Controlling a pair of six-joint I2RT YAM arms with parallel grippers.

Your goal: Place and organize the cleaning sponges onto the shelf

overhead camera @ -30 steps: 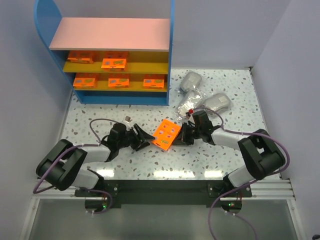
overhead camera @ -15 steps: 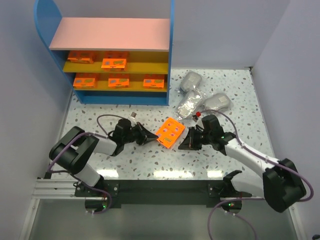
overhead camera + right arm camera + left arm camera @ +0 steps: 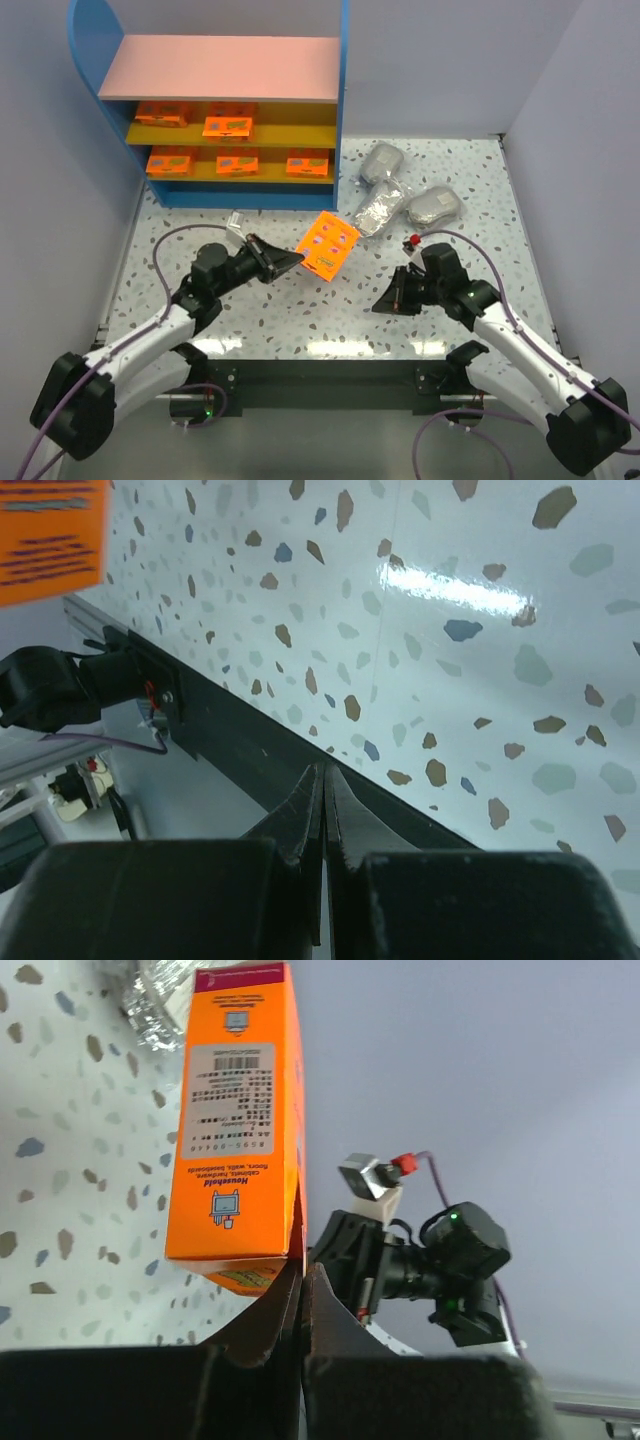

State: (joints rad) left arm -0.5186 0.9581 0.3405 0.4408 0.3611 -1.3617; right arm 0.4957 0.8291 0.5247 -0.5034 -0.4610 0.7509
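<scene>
While pinched by one edge, pack [image 3: 328, 245]: orange, tilted, over middle of tabletop [image 3: 300, 325]; barcode side toward L wrist cam.
L gripper [image 3: 290, 262]: clenched on pack's near edge, thin edge squeezed between fingers [image 3: 260, 1310].
R gripper [image 3: 385, 302]: clenched on nothing, tips pressed together; over tabletop nr front edge, right of centre, well apart from pack.
shelf [image 3: 230, 68]: at back-left corner of tabletop, open side toward arms, pink top bare.
upper board [image 3: 300, 112]: 2 orange packs [image 3: 228, 124], 1 at left, 1 in middle.
lower board [image 3: 200, 176]: 3 more orange ones [image 3: 238, 162] in a row, spaced left to right.
bundles [image 3: 378, 208]: 3 grey, in clear bags, on tabletop toward back-right, just right of shelf; 1 nr back edge, 2 side by side in front of it; touching or not, can't tell.
</scene>
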